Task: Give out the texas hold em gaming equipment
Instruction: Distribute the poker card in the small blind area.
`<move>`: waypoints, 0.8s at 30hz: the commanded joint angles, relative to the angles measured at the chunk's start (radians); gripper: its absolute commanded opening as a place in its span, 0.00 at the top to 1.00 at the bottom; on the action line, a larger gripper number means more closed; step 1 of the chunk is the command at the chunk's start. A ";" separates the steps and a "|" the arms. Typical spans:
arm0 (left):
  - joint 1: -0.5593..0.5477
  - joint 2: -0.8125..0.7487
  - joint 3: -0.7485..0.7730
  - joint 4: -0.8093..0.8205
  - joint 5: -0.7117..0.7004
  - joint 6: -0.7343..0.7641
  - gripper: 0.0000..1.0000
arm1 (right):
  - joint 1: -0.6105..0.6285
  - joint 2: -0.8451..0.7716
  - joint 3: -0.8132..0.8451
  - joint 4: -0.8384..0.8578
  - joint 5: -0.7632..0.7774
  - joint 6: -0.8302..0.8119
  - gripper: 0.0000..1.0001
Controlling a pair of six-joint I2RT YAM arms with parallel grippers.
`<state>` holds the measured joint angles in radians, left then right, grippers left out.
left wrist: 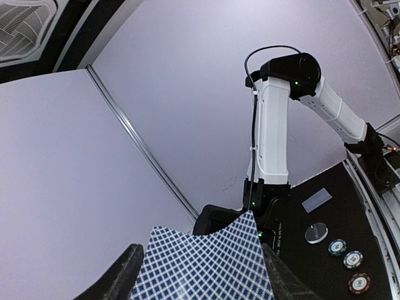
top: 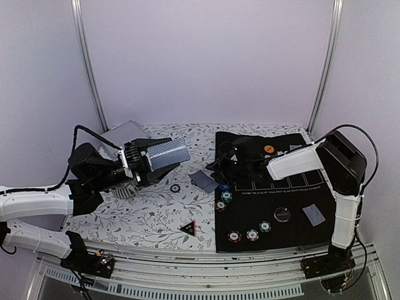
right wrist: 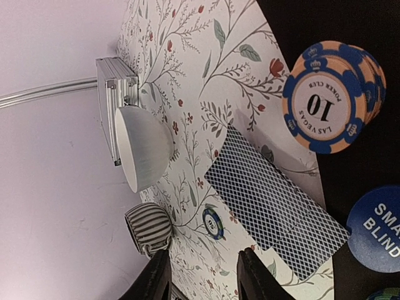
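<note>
**Gripping the card deck (top: pixel 169 153) left, gaping right**

Your left pincer (left wrist: pixel 201 275) is clamping the card deck between its fingers. Your right pincer (right wrist: pixel 203 278) is hanging open, holding nothing; loose cards (right wrist: pixel 275 219) are lying on the worktop (right wrist: pixel 187 75) just beyond its fingertips.

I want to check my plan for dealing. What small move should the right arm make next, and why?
Probably lift the right gripper straight up, away from the playing cards lying at the edge of the black mat. Its jaws stand open and empty beside them, while the left gripper holds a deck of cards raised for the next pick.
</note>
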<state>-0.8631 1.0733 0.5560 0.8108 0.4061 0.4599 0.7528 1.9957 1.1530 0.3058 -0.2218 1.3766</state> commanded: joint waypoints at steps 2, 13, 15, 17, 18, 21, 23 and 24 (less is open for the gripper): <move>-0.009 -0.022 0.005 0.012 -0.001 0.008 0.44 | 0.005 -0.067 -0.024 -0.019 -0.010 0.029 0.59; -0.009 -0.021 0.005 0.011 0.000 0.011 0.44 | 0.196 -0.372 0.149 -0.179 0.478 -0.778 0.19; -0.009 -0.019 0.007 0.013 0.003 0.008 0.44 | 0.245 -0.429 0.155 -0.137 0.546 -1.138 0.00; -0.008 -0.018 0.006 0.014 0.007 0.006 0.44 | 0.247 -0.483 0.126 -0.098 0.499 -1.319 0.01; -0.009 -0.018 0.005 0.014 0.012 0.005 0.44 | 0.247 -0.510 0.107 -0.078 0.456 -1.403 0.01; -0.008 -0.017 0.002 0.018 0.018 0.005 0.44 | 0.234 -0.599 0.052 -0.038 0.297 -1.469 0.01; -0.008 -0.018 0.001 0.022 0.021 0.005 0.44 | 0.210 -0.652 0.035 -0.042 0.155 -1.462 0.01; -0.007 -0.018 -0.001 0.025 0.023 0.005 0.44 | 0.199 -0.674 0.034 -0.044 0.111 -1.434 0.01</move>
<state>-0.8631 1.0657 0.5560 0.8093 0.4149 0.4633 0.9985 1.3857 1.2308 0.2554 0.0875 0.1028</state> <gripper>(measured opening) 0.567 0.988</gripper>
